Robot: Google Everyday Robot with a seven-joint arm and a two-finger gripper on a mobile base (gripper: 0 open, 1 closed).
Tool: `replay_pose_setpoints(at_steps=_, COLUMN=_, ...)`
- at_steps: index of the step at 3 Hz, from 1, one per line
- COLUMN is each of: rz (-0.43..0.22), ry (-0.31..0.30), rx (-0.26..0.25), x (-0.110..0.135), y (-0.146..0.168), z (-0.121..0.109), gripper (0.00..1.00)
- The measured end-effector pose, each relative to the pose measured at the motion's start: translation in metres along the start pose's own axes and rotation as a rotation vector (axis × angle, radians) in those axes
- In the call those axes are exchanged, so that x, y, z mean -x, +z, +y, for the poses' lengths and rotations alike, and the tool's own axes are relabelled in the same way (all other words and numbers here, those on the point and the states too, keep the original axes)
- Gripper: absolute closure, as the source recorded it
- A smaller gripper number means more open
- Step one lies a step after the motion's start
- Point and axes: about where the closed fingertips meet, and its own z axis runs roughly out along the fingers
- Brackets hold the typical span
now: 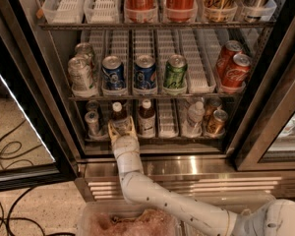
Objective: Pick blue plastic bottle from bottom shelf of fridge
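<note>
Camera view, single frame. The fridge [273, 77] stood with its door open, and a white arm [137, 186] reached up over the ribbed steel base [187, 167] to the bottom shelf [167, 139].

The gripper [122, 127] sat at the front rail of that shelf, in the second lane from the left. Its two yellowish fingers [111, 128] were spread apart, one on each side of the lower body of the blue plastic bottle [119, 116]. The jaws bracketed the bottle closely, but a firm grip could not be confirmed.

The bottle stood upright at the front of its lane, white cap up, with its base hidden behind the gripper.

Neighbours on the same shelf:
- a small silver can [92, 123] just to the left
- a second dark bottle [146, 118] with a white cap, one lane to the right
- a clear bottle [194, 117] further right
- a gold can [216, 122] beside the clear bottle

The rack above held two blue cans [113, 73], a green can [175, 72] and red Coca-Cola cans [233, 68]. Black cables [5, 146] lay on the floor at left.
</note>
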Motion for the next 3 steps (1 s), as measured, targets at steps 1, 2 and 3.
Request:
replay_pose_setpoints(at_steps=1, rz=-0.009, ry=0.013, rx=0.013, x=0.002, y=0.001, z=0.002, gripper=1.00)
replay_pose_setpoints(at_steps=2, rz=-0.038, ry=0.040, rx=0.011, x=0.008, y=0.005, z=0.001, gripper=1.00)
replay_pose_setpoints(at_steps=3, rz=-0.085, ry=0.059, rx=0.000, x=0.019, y=0.010, z=0.000, gripper=1.00)
